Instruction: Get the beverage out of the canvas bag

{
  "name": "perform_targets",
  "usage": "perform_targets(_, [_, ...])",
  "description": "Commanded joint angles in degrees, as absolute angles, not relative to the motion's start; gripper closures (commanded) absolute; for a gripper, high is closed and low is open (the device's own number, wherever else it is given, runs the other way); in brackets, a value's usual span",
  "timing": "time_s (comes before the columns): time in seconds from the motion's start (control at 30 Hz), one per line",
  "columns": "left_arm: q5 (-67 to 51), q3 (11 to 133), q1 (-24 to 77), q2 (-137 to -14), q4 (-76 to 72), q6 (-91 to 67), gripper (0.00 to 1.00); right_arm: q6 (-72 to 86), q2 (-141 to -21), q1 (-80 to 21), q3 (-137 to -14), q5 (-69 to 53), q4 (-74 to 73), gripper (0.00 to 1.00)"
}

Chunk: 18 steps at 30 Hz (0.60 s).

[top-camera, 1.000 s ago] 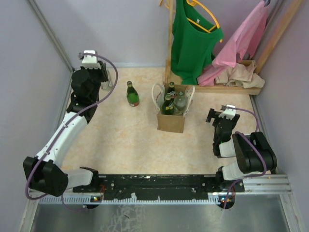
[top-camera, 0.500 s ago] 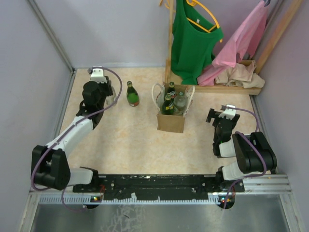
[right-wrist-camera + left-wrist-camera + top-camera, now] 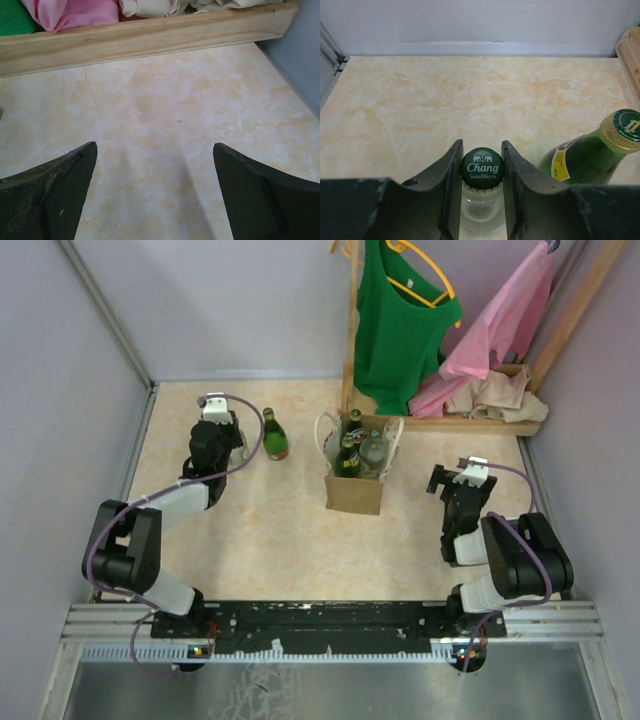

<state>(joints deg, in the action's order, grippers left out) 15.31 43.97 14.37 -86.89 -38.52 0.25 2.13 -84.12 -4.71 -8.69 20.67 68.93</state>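
Left of the canvas bag (image 3: 353, 492), left gripper (image 3: 481, 150) clamps a clear soda bottle (image 3: 481, 170) at its cap; right gripper (image 3: 154, 146) stands wide open.

Left end effector (image 3: 481, 146) clamped, right end effector (image 3: 155, 150) gaping.

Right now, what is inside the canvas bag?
Inside the canvas bag, three bottle tops show: a rear green bottle, a front green bottle and a clear bottle beside it. Their lower bodies and the bag's bottom are hidden by its walls.
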Motion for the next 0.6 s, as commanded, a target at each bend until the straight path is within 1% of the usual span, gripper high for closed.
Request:
perform_targets(0.0, [17.6, 45.0, 14.1, -87.3, -56.6, 1.5, 1.00, 2.2, -83.1, -4.7, -9.8, 20.9, 71.5, 0.01])
perform_targets(0.3, [18.1, 45.7, 14.0, -91.7, -61.0, 1.8, 1.00, 2.3, -83.1, -4.7, -9.8, 20.9, 71.5, 0.01])
perform_targets(0.57, [17.5, 46.7, 12.9, -96.0, -65.3, -1.3, 0.99, 2.3, -83.1, -4.7, -9.8, 20.9, 71.5, 0.01])
